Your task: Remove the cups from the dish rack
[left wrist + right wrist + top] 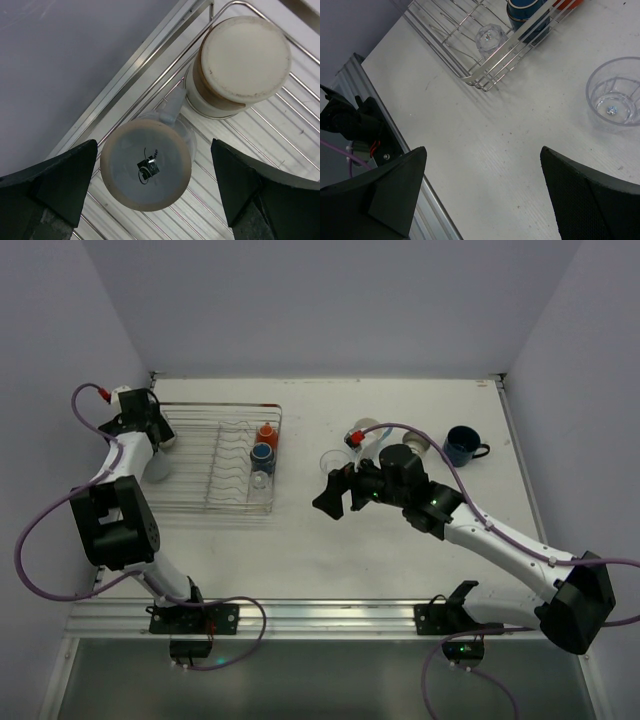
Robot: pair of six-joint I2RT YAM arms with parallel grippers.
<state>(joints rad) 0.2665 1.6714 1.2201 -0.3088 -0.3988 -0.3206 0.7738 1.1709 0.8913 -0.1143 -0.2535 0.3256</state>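
Left arm, right arm: white moulded shells, chunky black joint housings. Each is mounted on a black base bracket clamped to the ribbed aluminium rail. A lilac cable rises from the rail in loose loops along each arm and ends in a red plug far from the rail. Green lights on the right arm's black housing. Left gripper, right gripper: matte black wedge fingers, faintly grained.

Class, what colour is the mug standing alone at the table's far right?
The mug is navy blue; it shows best in the top external view.
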